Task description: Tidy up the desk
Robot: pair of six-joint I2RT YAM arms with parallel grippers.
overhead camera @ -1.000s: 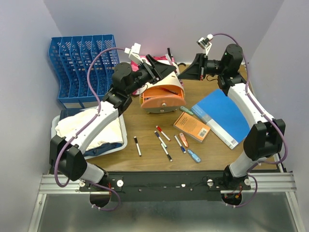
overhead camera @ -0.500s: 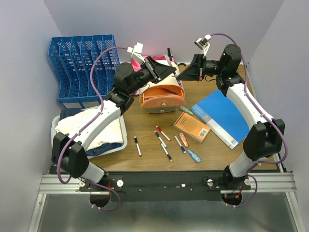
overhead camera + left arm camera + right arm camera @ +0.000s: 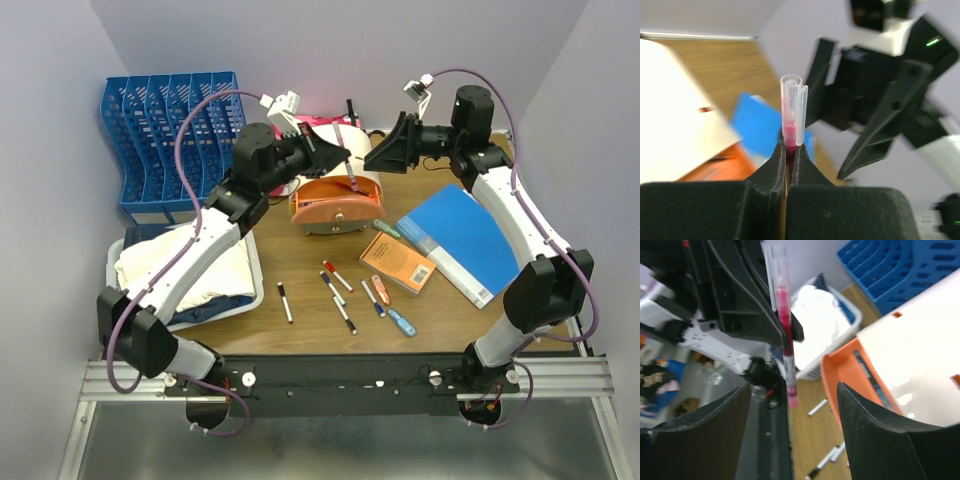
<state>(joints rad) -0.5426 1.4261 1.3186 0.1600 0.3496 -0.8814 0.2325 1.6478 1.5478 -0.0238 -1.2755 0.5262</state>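
A pink pen (image 3: 791, 115) with a clear cap stands upright in my left gripper (image 3: 789, 147), whose jaws are shut on its middle. In the top view this gripper (image 3: 347, 156) holds the pen (image 3: 351, 178) in the air above the open orange pencil case (image 3: 335, 205) at the back of the desk (image 3: 310, 310). My right gripper (image 3: 373, 158) faces it from the right. In the right wrist view the right gripper (image 3: 792, 390) stands open, its fingers (image 3: 867, 425) wide apart on either side of the pen (image 3: 785, 330) and clear of it.
Several markers (image 3: 340, 290) and a screwdriver (image 3: 401, 322) lie on the desk's front middle. An orange book (image 3: 397, 262) and a blue folder (image 3: 460, 240) lie to the right. A blue file rack (image 3: 170, 140) stands back left, a white tray with cloth (image 3: 190, 270) in front of it.
The left gripper has shut on the pink pen. The right gripper, which held the pen before, has opened and let it go. Both wrists shifted slightly downward.
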